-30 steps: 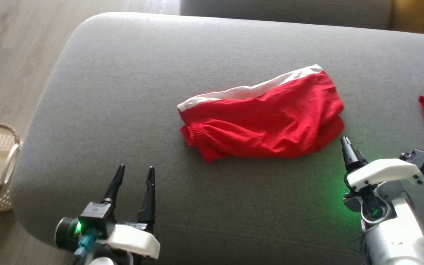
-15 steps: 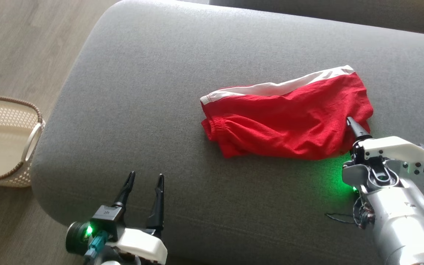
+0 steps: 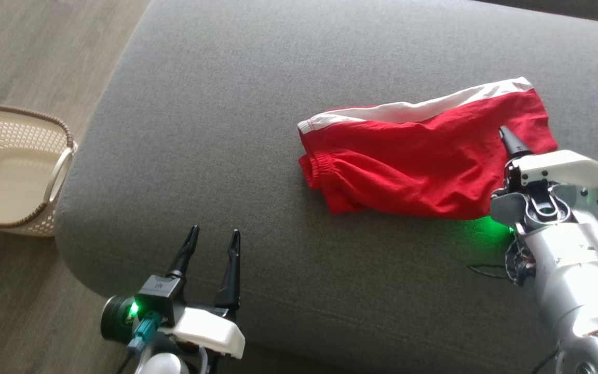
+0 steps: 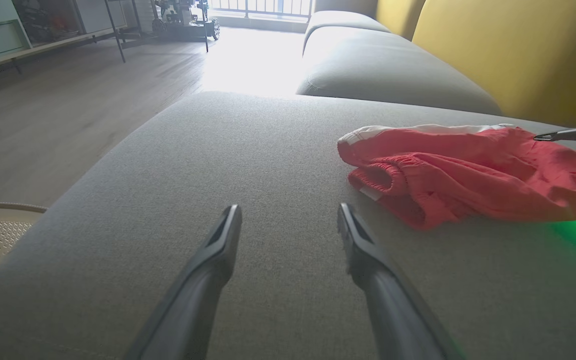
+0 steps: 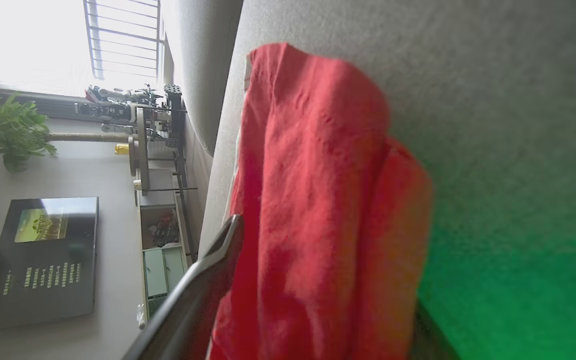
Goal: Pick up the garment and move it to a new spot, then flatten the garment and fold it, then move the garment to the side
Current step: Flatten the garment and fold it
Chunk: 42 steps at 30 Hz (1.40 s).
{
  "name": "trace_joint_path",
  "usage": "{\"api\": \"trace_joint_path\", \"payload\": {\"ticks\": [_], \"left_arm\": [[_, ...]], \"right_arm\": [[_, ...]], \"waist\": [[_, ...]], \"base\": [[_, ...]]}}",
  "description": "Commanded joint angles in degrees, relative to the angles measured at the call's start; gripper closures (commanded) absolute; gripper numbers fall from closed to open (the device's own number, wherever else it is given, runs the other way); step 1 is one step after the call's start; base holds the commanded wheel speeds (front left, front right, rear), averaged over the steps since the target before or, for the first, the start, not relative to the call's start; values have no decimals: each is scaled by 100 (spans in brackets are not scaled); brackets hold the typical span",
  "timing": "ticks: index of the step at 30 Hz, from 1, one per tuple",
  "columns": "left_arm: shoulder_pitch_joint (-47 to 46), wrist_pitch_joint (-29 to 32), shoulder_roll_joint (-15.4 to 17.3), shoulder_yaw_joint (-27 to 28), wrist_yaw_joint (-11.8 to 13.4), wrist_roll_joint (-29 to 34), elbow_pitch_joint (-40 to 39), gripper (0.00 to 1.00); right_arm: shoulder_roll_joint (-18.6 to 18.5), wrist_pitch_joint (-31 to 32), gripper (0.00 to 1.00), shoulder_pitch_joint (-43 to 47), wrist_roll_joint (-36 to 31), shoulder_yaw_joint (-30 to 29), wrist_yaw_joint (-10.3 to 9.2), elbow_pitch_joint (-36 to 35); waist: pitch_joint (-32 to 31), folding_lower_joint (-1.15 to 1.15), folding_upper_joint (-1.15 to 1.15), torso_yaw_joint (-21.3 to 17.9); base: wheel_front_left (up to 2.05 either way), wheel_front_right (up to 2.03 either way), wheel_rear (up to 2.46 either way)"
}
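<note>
Right gripper (image 3: 511,144), jaws spread, straddles the red garment's (image 3: 413,166) edge on the grey cushion (image 3: 226,130). Left gripper (image 3: 215,244) hovers open, well apart.

Your head camera looks steeply down from above the near edge of the grey fabric sofa cushion (image 3: 216,104), far enough back to take in the cream woven basket (image 3: 13,166) on the wooden floor (image 3: 18,52) at the left. Your left wrist camera rides low over the cushion, facing nearly level along the left gripper (image 4: 288,207) toward the bright window (image 4: 258,7). Your right wrist camera is rolled onto its side, very close to the crumpled red cloth garment with a white band (image 5: 313,200). All three views share that garment; head and left wrist also share the basket and gripper
</note>
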Motion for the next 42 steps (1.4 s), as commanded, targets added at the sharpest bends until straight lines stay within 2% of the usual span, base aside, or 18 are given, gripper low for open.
{"api": "trace_joint_path", "payload": {"ticks": [1, 2, 4, 16, 21, 25, 28, 34, 38, 42], "left_arm": [[-222, -70, -15, 130, 39, -52, -179, 0], [-229, -70, -15, 118, 48, -61, -173, 0], [-234, -70, -15, 98, 64, -74, -159, 0], [-184, -70, -15, 152, 46, -84, -68, 0], [-112, -70, -15, 167, 31, -88, -35, 0], [-49, -70, -15, 200, 38, -91, 3, 0], [1, -70, -15, 249, 46, -86, 15, 0], [53, -70, -15, 247, 45, -109, 12, 0], [52, -70, -15, 231, 40, -109, 38, 0], [58, -70, -15, 245, 22, -85, 63, 0]], "right_arm": [[119, -41, 0, -44, -52, 143, -1, 9], [119, -69, 4, -70, -52, 136, -1, 30], [110, -165, 100, -95, -60, 122, -1, 57], [52, -814, 100, 245, -243, 216, -1, -32], [-125, -1404, 100, 483, -648, 409, -1, 108], [-191, -1601, 100, 587, -1054, 487, -1, 337], [-274, -1628, 100, 700, -1299, 382, -1, 387], [-344, -1633, 100, 891, -1692, -326, -1, 406], [-215, -1633, 100, 818, -2026, -701, -1, 238], [28, -1634, 100, 837, -2439, -798, -1, -265]], "waist": [[26, 0, 0, 23], [31, 0, 0, 28], [23, 0, 0, 26], [-277, 0, 0, -238], [-455, 0, 0, -398], [-603, 0, 0, -507], [-684, 0, 0, -574], [-748, 0, 0, -643], [-801, 0, 0, -679], [-880, 0, 0, -686]], "base": [[0, 0, 0], [0, 0, 0], [0, 0, 0], [0, 0, 0], [0, 0, 0], [0, 0, 0], [0, 0, 0], [0, 0, 0], [0, 0, 0], [0, 0, 0]]}}
